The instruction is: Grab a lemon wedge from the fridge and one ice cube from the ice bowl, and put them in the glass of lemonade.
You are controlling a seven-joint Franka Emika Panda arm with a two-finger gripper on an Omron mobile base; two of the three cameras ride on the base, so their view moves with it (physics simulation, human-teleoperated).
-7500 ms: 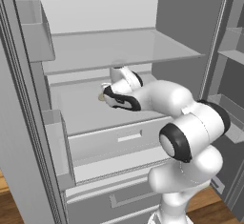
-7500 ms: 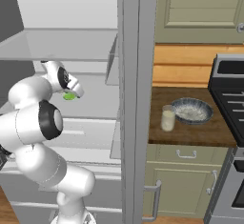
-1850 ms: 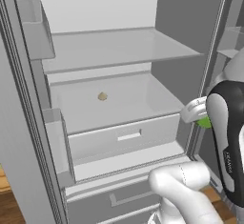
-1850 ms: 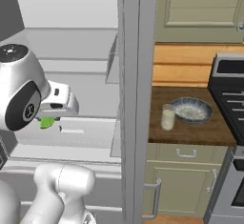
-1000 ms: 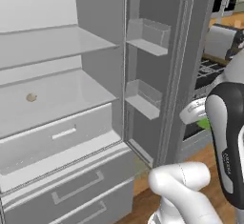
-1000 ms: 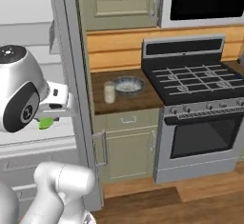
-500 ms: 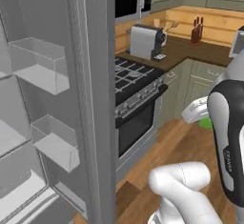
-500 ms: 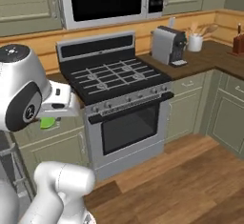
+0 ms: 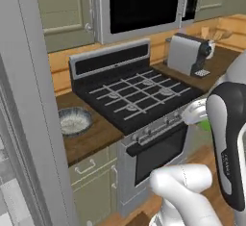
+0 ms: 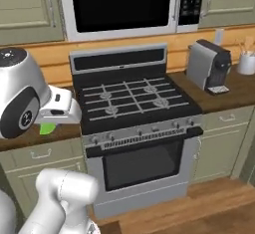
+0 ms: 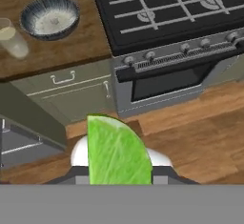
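My gripper (image 10: 56, 117) is shut on the lemon wedge (image 11: 117, 152), a bright yellow-green slice that hides the fingertips in the hand view. The wedge (image 10: 47, 127) hangs under the hand at the arm's side, well short of the counter, and shows as a green patch (image 9: 205, 124) in the left base view. The ice bowl (image 11: 50, 17), blue-grey with a whitish inside, sits on the brown counter left of the stove; it also appears as the ice bowl (image 9: 74, 120). The glass of lemonade (image 11: 10, 37) stands just left of the bowl. The fridge (image 9: 29, 100) fills the left edge as a grey panel.
A black gas stove (image 10: 134, 101) with an oven door stands right of the counter, under a microwave (image 10: 119, 4). A grey coffee machine (image 10: 209, 66) and a utensil pot (image 10: 245, 63) sit on the counter further right. Wooden floor lies in front of the beige cabinets (image 11: 71, 92).
The whole picture has swept from the fridge interior to the stove and counter, so the base has turned. The gripper has kept the wedge the whole time.
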